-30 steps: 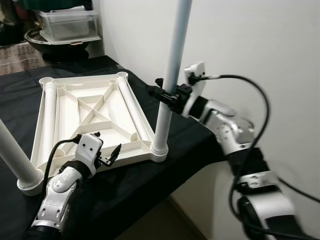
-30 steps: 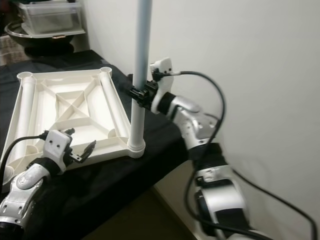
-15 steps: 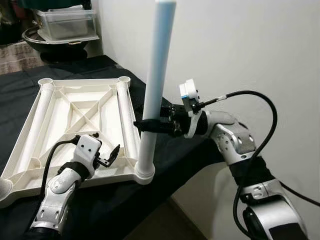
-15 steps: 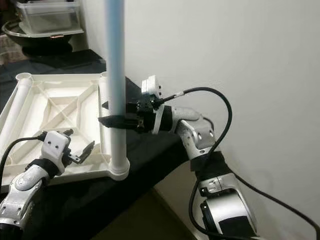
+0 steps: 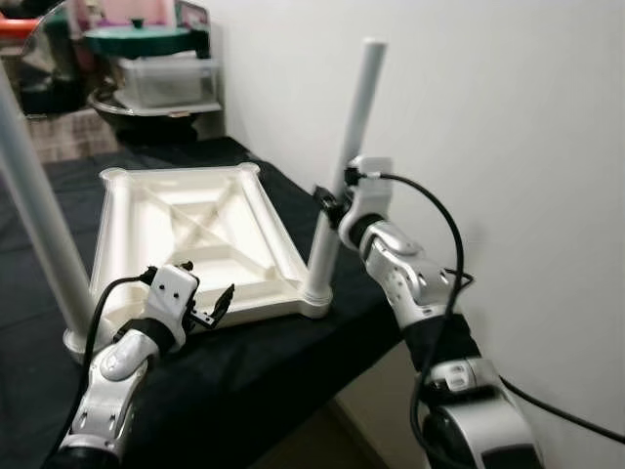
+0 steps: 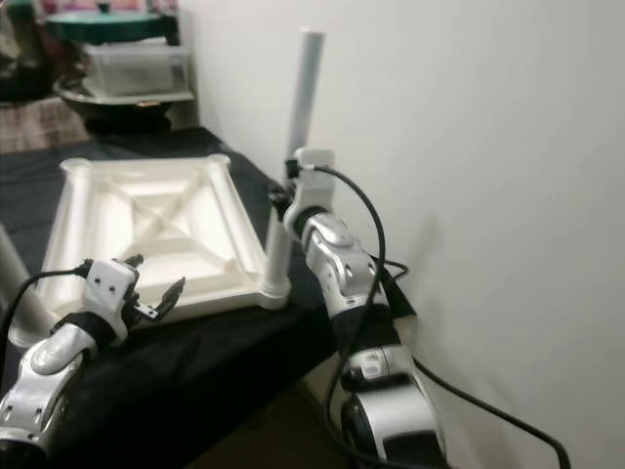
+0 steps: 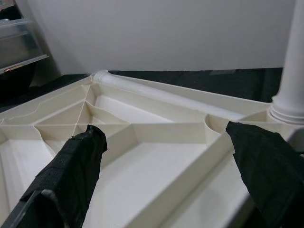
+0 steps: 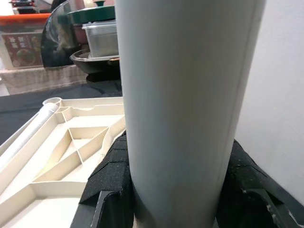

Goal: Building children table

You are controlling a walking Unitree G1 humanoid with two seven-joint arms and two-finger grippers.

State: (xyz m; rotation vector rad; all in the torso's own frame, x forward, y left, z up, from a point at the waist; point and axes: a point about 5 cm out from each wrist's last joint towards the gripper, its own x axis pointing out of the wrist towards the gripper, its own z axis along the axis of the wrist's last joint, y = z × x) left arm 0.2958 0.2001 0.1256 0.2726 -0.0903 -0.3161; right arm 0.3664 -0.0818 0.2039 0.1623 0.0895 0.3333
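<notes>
A plain white wall (image 5: 508, 117) beside a black-draped table (image 5: 244, 371); clear storage boxes (image 5: 166, 78) stacked behind.

This looks like a room in a home, in a corner used for storing kitchen things. A table covered with a black cloth (image 5: 244, 381) stands against a plain white wall (image 5: 508, 117). Behind it, household goods are stacked: a clear plastic storage box (image 5: 168, 80) sits in a dark round bowl (image 5: 146, 117), with a green lidded pot (image 5: 137, 41) above and a strip of patterned fabric (image 5: 59, 137) beside them. An orange printed box (image 8: 26, 45), apparently food packaging, shows in the right wrist view.
</notes>
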